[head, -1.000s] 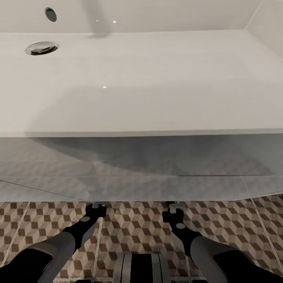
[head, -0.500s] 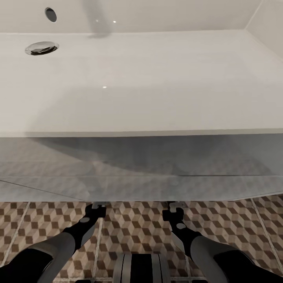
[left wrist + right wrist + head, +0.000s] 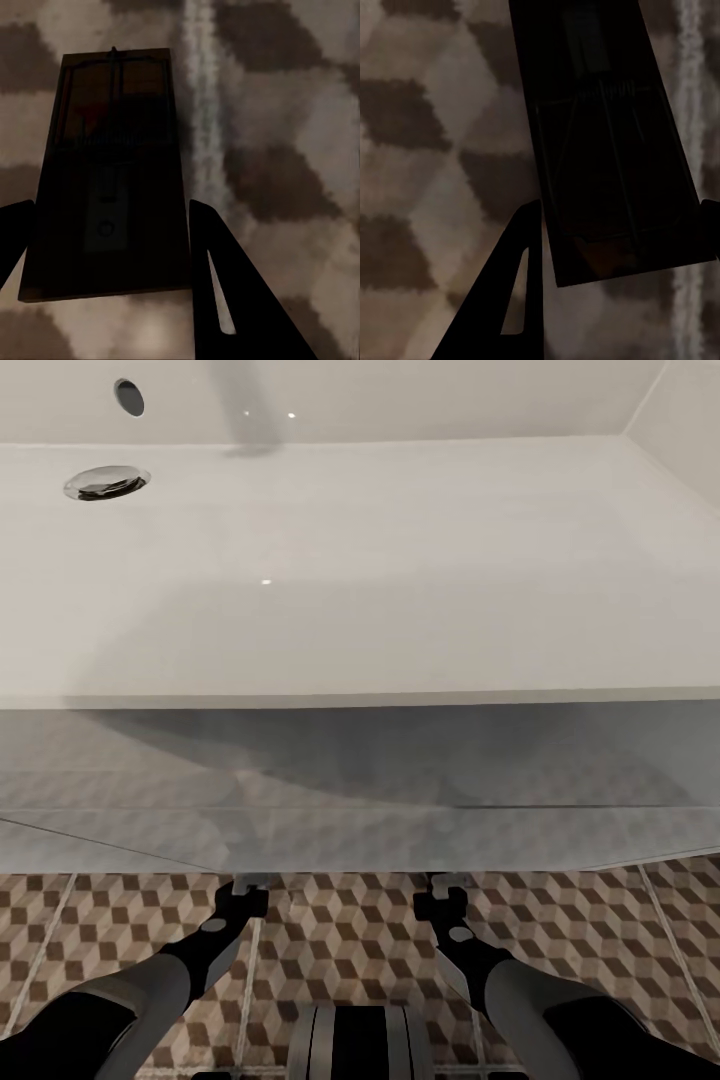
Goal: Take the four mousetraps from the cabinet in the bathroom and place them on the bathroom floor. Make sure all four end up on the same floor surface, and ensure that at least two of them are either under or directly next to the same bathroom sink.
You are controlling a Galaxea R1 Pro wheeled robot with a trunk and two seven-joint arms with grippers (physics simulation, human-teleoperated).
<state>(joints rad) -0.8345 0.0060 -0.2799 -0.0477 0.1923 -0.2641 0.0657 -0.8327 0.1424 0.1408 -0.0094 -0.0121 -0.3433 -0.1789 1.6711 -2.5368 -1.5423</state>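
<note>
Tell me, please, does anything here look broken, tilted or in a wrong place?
Nothing stands out. Each wrist view shows a mousetrap between that gripper's fingers, over the patterned floor, boards whole, in deep shade. In the head view both grippers reach to the sink's front edge. The basin looks clean.

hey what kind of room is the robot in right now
Most likely a bathroom. A wide shallow white rectangular basin with a chrome drain spans the head view, and beneath it lies a floor of brown, beige and white cube-patterned tiles with pale grout lines.
</note>
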